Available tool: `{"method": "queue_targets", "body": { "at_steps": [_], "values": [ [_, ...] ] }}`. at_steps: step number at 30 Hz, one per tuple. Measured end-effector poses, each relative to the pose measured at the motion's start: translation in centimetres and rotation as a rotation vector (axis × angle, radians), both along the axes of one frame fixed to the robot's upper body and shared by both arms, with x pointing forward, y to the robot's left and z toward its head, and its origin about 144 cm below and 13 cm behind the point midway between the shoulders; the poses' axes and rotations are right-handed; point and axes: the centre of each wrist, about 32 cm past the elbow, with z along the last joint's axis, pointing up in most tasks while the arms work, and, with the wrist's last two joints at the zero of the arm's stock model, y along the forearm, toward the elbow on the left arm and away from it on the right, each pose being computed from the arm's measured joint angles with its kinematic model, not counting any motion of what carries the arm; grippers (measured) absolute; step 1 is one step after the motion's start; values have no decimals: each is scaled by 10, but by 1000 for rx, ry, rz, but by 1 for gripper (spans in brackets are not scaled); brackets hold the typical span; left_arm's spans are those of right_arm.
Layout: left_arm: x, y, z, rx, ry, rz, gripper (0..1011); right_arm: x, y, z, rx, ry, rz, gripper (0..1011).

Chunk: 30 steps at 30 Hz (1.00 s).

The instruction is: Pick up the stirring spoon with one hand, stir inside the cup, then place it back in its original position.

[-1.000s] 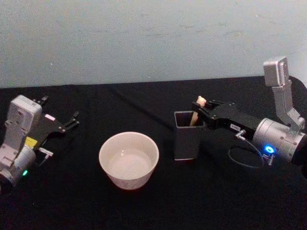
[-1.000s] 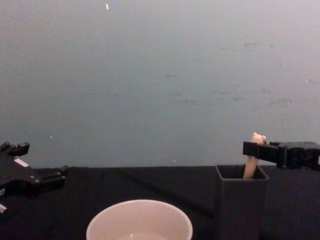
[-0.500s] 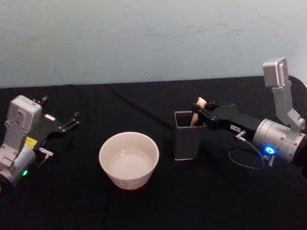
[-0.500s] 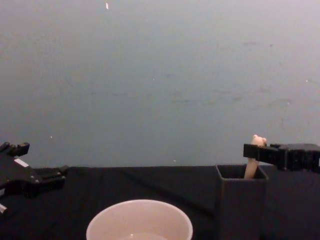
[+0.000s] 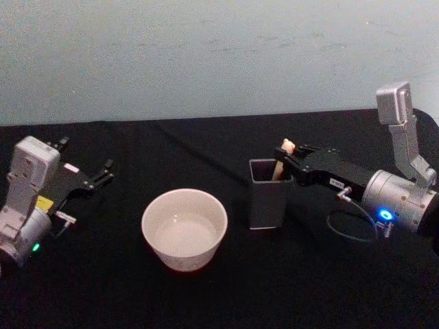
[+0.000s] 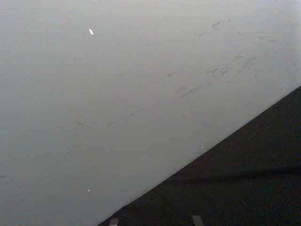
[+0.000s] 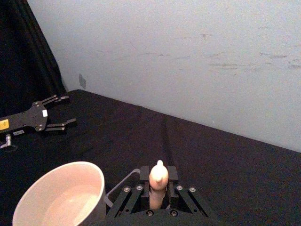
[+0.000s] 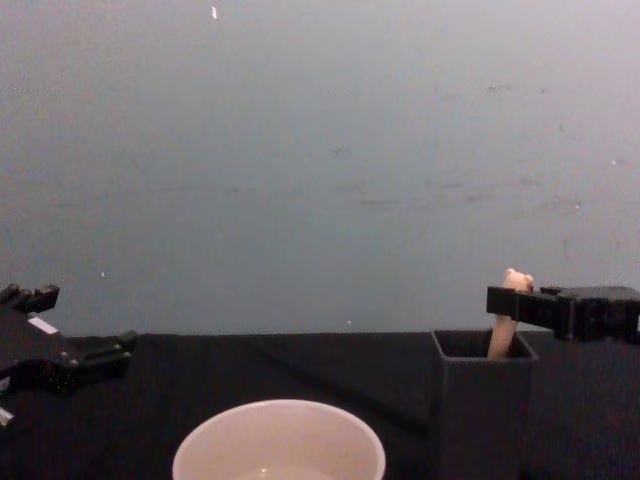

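The stirring spoon [image 5: 285,147] stands in a dark grey square holder [image 5: 267,203]. Its beige handle and bear head [image 8: 516,281] stick up above the rim, and its bowl is hidden inside. My right gripper [image 5: 284,156] reaches in from the right and is shut on the handle just under the bear head [image 7: 158,173]. The cream-white cup [image 5: 184,226] sits left of the holder, near the table's middle, and shows at lower left in the right wrist view [image 7: 56,194]. My left gripper [image 5: 86,157] rests open at the far left, well away from the cup.
A black cloth [image 5: 226,295] covers the table up to a pale wall [image 5: 206,55] behind. Open cloth lies between the cup and the left gripper [image 8: 80,322]. A thin cable loop [image 5: 350,226] hangs under the right arm.
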Motion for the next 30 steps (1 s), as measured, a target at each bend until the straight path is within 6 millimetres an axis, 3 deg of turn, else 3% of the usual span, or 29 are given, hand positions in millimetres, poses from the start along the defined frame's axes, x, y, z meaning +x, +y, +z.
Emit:
{"method": "queue_targets", "body": {
  "at_steps": [8, 30],
  "values": [
    [0, 0, 0, 0, 0, 0, 1001, 0, 0, 0, 1, 0, 0, 253],
    [0, 0, 0, 0, 0, 0, 1001, 0, 0, 0, 1, -1, 0, 952]
  ]
}}
